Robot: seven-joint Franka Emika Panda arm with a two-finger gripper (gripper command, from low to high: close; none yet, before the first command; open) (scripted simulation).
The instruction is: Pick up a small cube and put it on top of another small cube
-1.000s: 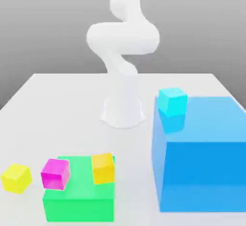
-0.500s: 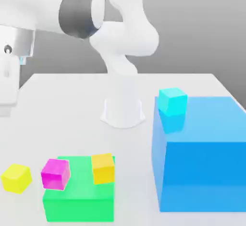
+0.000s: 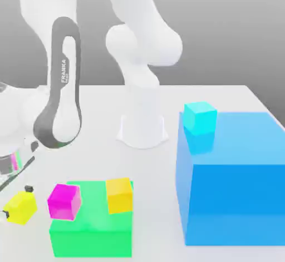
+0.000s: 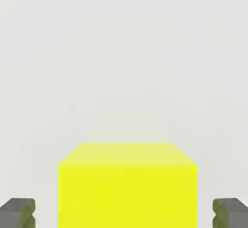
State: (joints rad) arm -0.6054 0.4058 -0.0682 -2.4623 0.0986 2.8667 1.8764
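The small lemon-yellow cube (image 3: pixel 21 208) lies on the white table at the exterior view's left, beside the green block. My gripper (image 3: pixel 17 202) has come down over it, one dark fingertip (image 3: pixel 28 188) on each side. In the hand view the cube (image 4: pixel 127 183) sits between the fingers (image 4: pixel 231 212), and a thin strip of table shows between each of them and the cube's sides, so the gripper (image 4: pixel 124 212) is open around it. The other small cube, orange-yellow (image 3: pixel 119 194), rests on top of the green block (image 3: pixel 92 236).
A magenta cube (image 3: pixel 64 201) sits on the green block's near-left corner, close to the gripper. A cyan cube (image 3: pixel 200 117) stands on the large blue block (image 3: pixel 234 188) at the exterior view's right. The arm's white base (image 3: pixel 142 127) stands at the table's middle back.
The arm swung in from above and lowered onto the lemon-yellow cube. Its fingers are still wide open, just beside the cube's sides.
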